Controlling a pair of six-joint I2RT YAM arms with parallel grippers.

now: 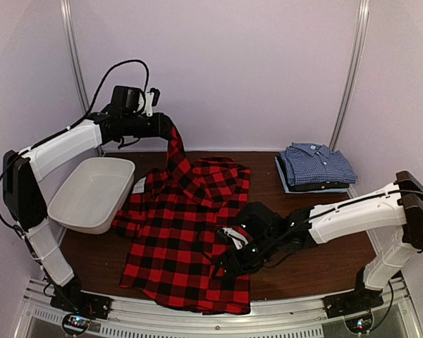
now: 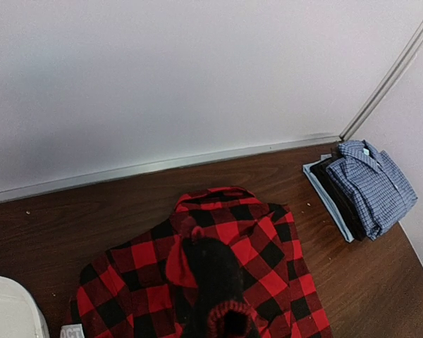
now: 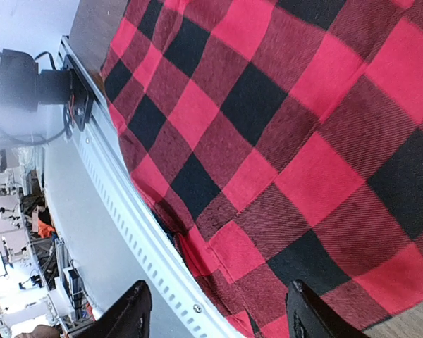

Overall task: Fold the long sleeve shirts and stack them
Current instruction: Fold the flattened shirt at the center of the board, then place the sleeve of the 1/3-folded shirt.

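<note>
The red plaid shirt [image 1: 183, 239] covers the middle of the counter [image 1: 264, 179] from 6 to 12 o'clock. One sleeve [image 1: 175, 151] is drawn up to the left arm [image 1: 63, 148] at 11. The white tub [image 1: 77, 215] blocks 9 o'clock, and the right arm [image 1: 352, 211] lies low across 4. Bare counter runs between the plaid and the folded blue check shirt [image 1: 317, 165] at 2, and in a strip along the back wall at 12.
</note>
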